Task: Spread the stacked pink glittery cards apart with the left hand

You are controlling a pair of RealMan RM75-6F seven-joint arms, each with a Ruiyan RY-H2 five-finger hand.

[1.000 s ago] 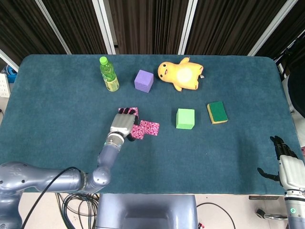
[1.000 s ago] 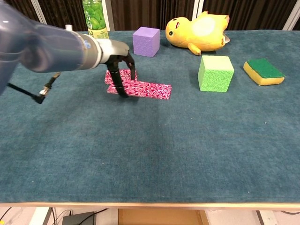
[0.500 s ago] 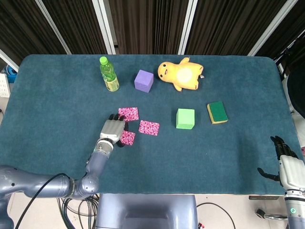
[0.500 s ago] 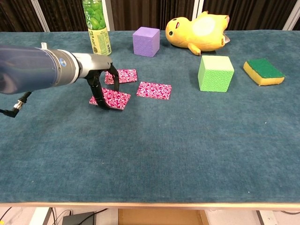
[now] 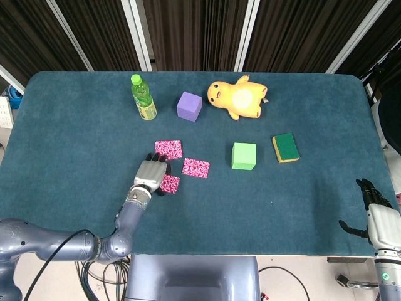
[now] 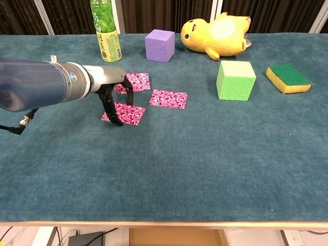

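On the teal table [image 5: 75, 125], the left hand [image 5: 150, 174] presses spread fingertips [image 6: 117, 122] on the nearest of three separated pink glittery cards [image 6: 124, 113]. Far right, the right hand [image 5: 378, 216] hovers above the table's near corner, fingers apart, holding nothing.

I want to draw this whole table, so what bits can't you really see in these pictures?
- Near pink card: head view, its left part is hidden under the left hand.
- Green bottle: chest view, its top is cut off by the upper edge.
- Bottle label: both views, print too small to read.
- Right hand: head view only, at the right edge.
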